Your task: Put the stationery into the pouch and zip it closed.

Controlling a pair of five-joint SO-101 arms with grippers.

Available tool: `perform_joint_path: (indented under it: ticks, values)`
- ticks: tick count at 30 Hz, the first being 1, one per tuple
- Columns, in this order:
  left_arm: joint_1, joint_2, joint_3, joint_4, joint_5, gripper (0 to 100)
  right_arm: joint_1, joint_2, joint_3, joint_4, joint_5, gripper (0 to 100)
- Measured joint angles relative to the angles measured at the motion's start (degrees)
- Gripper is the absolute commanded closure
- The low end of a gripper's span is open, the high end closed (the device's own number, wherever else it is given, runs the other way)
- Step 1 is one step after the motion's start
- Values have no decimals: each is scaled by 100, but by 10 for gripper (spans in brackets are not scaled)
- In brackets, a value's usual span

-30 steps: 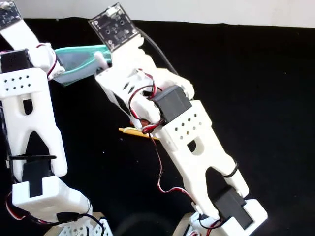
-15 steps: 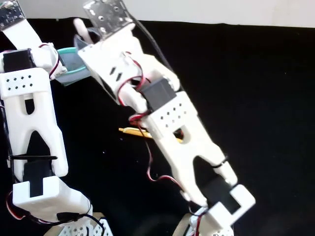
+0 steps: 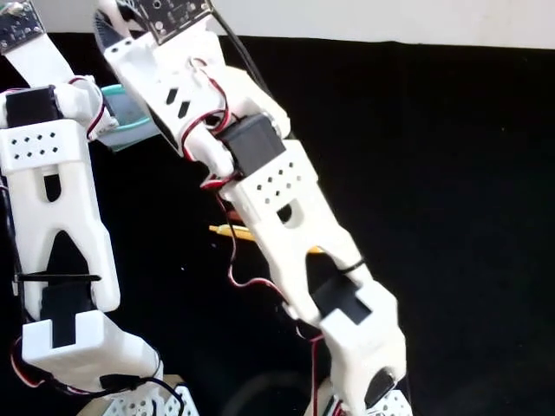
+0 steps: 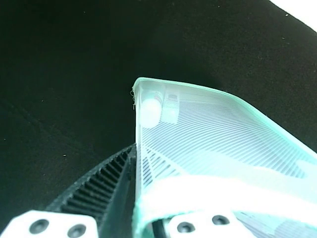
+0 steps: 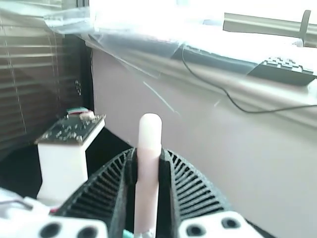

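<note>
A see-through pouch with a teal edge (image 3: 130, 117) hangs at the back left, and my left gripper (image 4: 136, 161) is shut on its rim. Through the pouch wall (image 4: 213, 134) a small white piece shows near one corner. My right gripper (image 5: 147, 158) is shut on a pale pink stick (image 5: 148, 144) that stands upright between the jaws. In the high view the right gripper (image 3: 111, 22) is raised at the table's back edge, above and just behind the pouch. A yellow pencil (image 3: 227, 230) lies on the black cloth, partly under the right arm.
The right arm (image 3: 277, 199) slants across the middle of the table from the front edge to the back left. The left arm (image 3: 52, 217) stands along the left side. A white wall (image 3: 390, 17) runs behind the table. Black cloth (image 3: 451, 173) lies open on the right.
The right arm has swung up and to the left, carrying the pink stick from the pouch's mouth to the back edge. The left arm has stayed almost still, and the pouch's right end has drawn back to the left.
</note>
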Motion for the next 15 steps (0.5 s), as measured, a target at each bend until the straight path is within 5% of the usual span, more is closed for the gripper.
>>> perform_joint_path:
  ticks: [15]
  values:
    - [0, 0, 0, 0, 0, 993, -26, 2549, -3314, 79, 0, 991]
